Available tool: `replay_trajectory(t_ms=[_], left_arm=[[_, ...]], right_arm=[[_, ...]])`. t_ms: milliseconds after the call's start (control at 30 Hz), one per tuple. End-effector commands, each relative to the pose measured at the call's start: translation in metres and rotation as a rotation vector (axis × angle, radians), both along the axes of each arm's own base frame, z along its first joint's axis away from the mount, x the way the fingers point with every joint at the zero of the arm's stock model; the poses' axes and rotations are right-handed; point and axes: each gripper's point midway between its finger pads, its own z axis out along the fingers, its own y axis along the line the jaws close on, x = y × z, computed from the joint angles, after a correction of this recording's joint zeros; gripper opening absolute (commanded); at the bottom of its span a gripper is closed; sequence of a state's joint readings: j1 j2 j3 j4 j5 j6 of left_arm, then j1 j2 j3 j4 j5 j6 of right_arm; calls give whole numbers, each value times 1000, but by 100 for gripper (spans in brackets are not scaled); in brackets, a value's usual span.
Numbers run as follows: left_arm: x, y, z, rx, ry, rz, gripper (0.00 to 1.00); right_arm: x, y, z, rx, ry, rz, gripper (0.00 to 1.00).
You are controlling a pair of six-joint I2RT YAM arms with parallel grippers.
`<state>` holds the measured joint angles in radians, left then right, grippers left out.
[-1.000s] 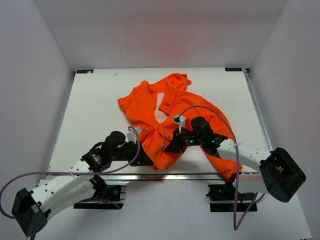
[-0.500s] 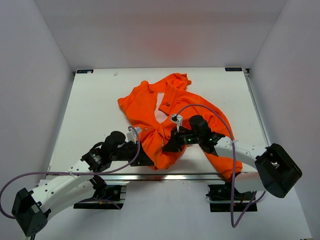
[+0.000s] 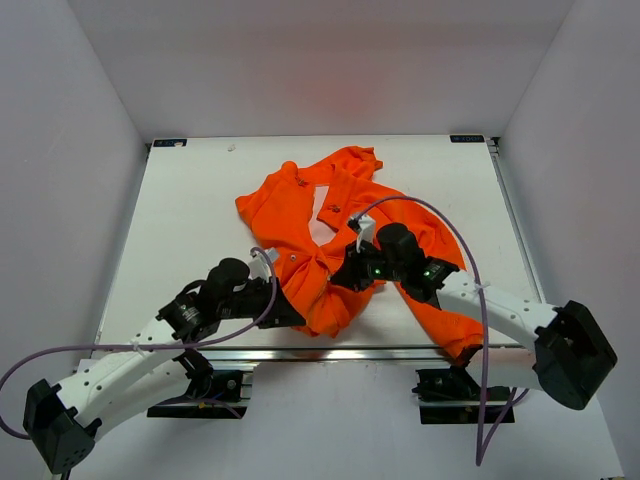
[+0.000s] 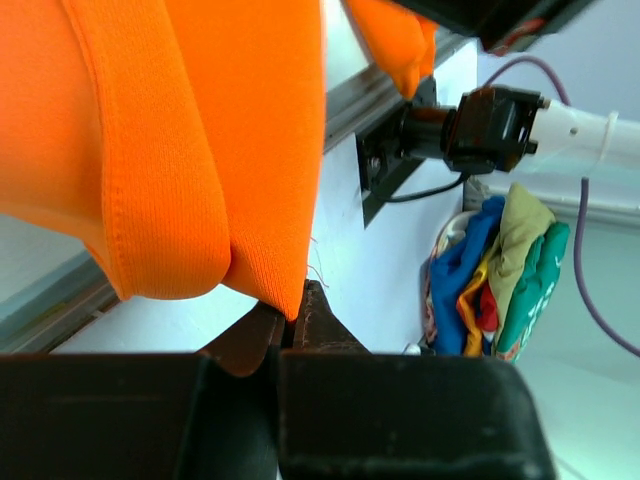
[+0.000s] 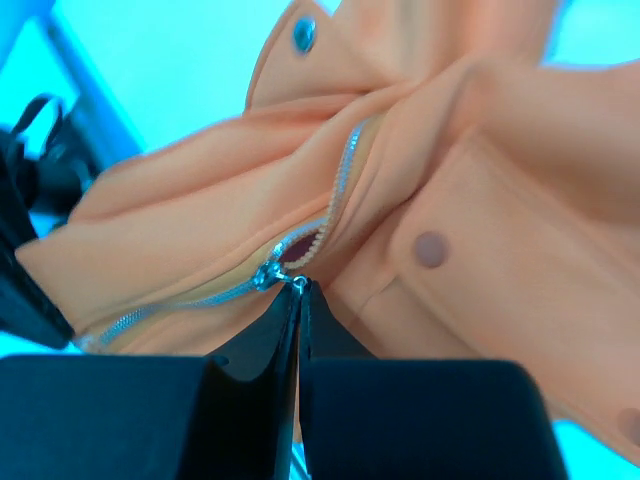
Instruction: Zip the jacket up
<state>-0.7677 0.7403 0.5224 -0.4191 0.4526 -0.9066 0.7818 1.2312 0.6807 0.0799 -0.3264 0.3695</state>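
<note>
Hem comes first: at the near edge of the table [image 3: 180, 220] the left gripper [image 4: 290, 314] has its jaws pressed together on the bottom corner of the jacket [image 3: 285, 205]. That anchors the lower end of the front, and the cloth bulges in a thick orange fold just above the fingers. The jacket lies crumpled across the middle of the table, with one sleeve [image 3: 455, 335] trailing to the near edge on the right. A little farther in, the right gripper [image 5: 298, 288] is fully closed, its fingertips meeting on what looks like the small metal pull [image 5: 299, 282] hanging from the slider [image 5: 268, 277]; the part is tiny, so the hold is likely but not certain. Below the slider, toward the held hem, the teeth [image 5: 160, 318] run joined in a single line, so the zip is engaged and a short lower stretch is done. Past the slider the two sides part, showing a dark gap, and one loose row of teeth climbs toward a snap [image 5: 303, 35]. Farther off, the chest lies open in a V up to the collar [image 3: 355, 155]. By this look the task is in its early part: the start is made, and most of the front remains to be closed by drawing the slider away from the anchored hem.
</note>
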Motion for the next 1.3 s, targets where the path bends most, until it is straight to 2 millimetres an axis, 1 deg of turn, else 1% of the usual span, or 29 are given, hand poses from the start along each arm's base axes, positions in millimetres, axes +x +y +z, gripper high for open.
replay_trajectory(t_ms=[0, 100, 133, 167, 200, 233, 300, 333, 367, 433, 467, 500, 567, 600, 700, 767, 800, 833, 900, 967, 1000, 1033, 1067, 1100, 1133, 1167, 1200, 1233, 1267], left_arm=[[-4, 7, 7, 23, 11, 10, 0], [-8, 10, 2, 29, 29, 17, 0], [-9, 11, 3, 20, 30, 19, 0], [-11, 11, 3, 16, 38, 19, 0], [-14, 11, 2, 12, 53, 12, 0], [-16, 13, 2, 12, 59, 13, 0], [-21, 17, 1, 26, 81, 17, 0], [-22, 18, 2, 25, 81, 19, 0], [-23, 20, 4, 19, 78, 26, 0], [-26, 23, 4, 22, 94, 34, 0], [-29, 25, 5, 17, 97, 38, 0], [-31, 27, 3, 23, 112, 41, 0], [-36, 29, 2, 22, 132, 43, 0], [-38, 31, 3, 11, 145, 51, 0], [-46, 35, 1, -16, 180, 67, 0], [-45, 38, 2, -15, 179, 94, 0], [-47, 41, 3, -9, 183, 105, 0], [-47, 43, 4, -11, 181, 110, 0], [-49, 46, 6, -5, 190, 125, 0], [-51, 48, 7, -11, 193, 129, 0], [-52, 50, 7, -9, 207, 141, 0], [-53, 51, 8, -9, 211, 147, 0], [-55, 54, 8, -6, 218, 155, 0], [-56, 56, 9, -6, 227, 169, 0], [-55, 57, 9, -4, 225, 180, 0], [-56, 59, 9, -6, 225, 186, 0], [-57, 59, 8, -6, 239, 190, 0], [-58, 59, 7, -6, 244, 190, 0], [-58, 59, 3, 0, 257, 195, 0]], right_arm=[[48, -25, 33, -134, -168, -215, 0], [58, -26, 33, -212, -199, -240, 0], [69, -26, 45, -231, -232, -284, 0], [75, -26, 47, -259, -255, -289, 0], [84, -24, 41, -300, -253, -306, 0], [100, -24, 55, -313, -297, -364, 0], [116, -24, 49, -386, -317, -392, 0], [128, -26, 52, -414, -349, -438, 0], [139, -21, 63, -405, -374, -459, 0], [157, -13, 51, -456, -399, -463, 0], [167, -3, 64, -437, -420, -473, 0], [176, 3, 50, -472, -414, -465, 0], [192, 8, 49, -496, -439, -481, 0], [205, 19, 49, -492, -441, -484, 0], [229, 31, 44, -484, -423, -482, 0], [245, 31, 42, -496, -428, -495, 0], [254, 31, 27, -527, -423, -499, 0], [272, 26, 39, -531, -450, -557, 0], [285, 16, 22, -588, -410, -580, 0], [304, 10, 28, -536, -406, -589, 0], [313, 5, 17, -560, -407, -582, 0], [326, -10, 12, -587, -402, -618, 0], [339, -12, 29, -583, -413, -642, 0], [350, -17, 10, -612, -387, -651, 0], [365, -31, 11, -611, -386, -685, 0], [378, -33, 22, -585, -407, -709, 0], [390, -38, 9, -594, -404, -722, 0], [404, -55, 8, -600, -403, -763, 0], [414, -62, 10, -597, -415, -792, 0]])
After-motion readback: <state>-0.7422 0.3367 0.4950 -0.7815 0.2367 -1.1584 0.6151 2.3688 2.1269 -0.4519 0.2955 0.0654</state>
